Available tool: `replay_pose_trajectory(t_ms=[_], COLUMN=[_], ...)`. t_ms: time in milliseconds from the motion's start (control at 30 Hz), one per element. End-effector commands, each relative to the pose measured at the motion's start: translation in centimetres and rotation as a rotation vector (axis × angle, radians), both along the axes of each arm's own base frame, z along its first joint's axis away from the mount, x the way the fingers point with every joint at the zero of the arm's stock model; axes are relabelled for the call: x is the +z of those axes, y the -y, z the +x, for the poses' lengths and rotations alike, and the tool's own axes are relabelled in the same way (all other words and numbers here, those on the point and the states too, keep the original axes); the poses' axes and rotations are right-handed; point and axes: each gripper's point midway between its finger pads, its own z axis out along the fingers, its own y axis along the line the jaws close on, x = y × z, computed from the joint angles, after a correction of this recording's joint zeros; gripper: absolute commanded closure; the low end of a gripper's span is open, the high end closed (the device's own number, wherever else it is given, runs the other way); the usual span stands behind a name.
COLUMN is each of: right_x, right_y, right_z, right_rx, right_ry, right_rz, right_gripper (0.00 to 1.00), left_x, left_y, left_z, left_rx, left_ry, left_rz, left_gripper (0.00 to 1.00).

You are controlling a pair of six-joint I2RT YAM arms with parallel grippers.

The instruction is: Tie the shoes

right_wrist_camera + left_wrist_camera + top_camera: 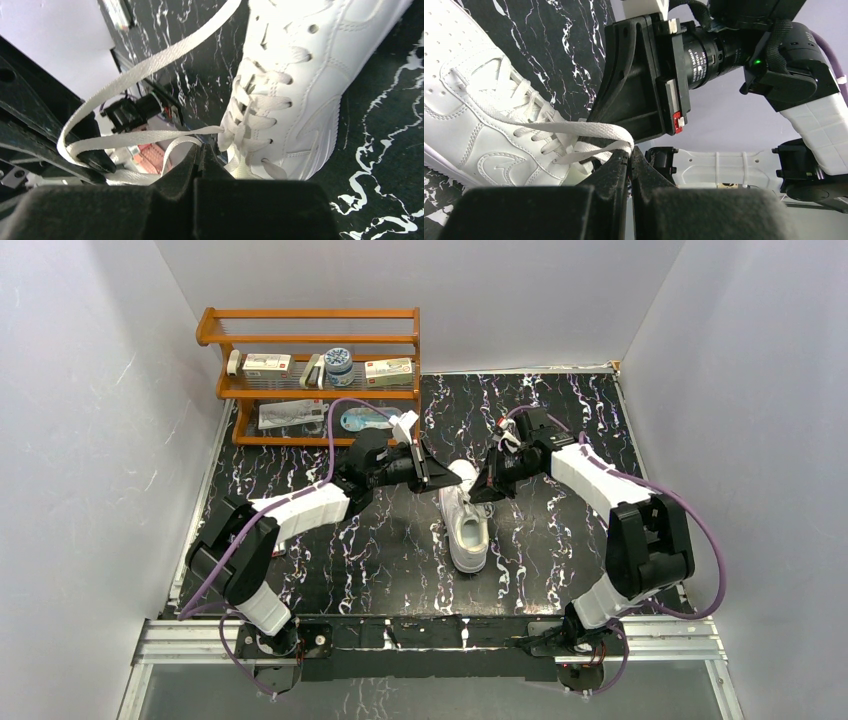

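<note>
Left gripper (440,480) of mine sits just left of centre in the top view, jaws pressed together on a white lace (589,131) drawn out from the sneaker (466,525). That sneaker lies mid-frame on the black marbled table (380,560), heel towards the bottom edge. Just right of its upper end, my right gripper (478,494) is likewise pinched tight on lace.

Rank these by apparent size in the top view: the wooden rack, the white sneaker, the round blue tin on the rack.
1. wooden rack, clearly largest
2. white sneaker
3. round blue tin, smallest by far
</note>
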Motion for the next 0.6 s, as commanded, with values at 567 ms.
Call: replay_pose_trajectory(t_ms=[567], right_x=[0.5], right_y=[-0.1], right_z=[-0.3], right_rx=[0.149], right_ry=[0.052], right_rz=[0.048], right_gripper=[0.83], left_x=[-3.6], left_y=[1.0], left_z=[3.1], left_rx=[0.068], left_ry=[-0.105], left_rz=[0.147], left_gripper=[1.0])
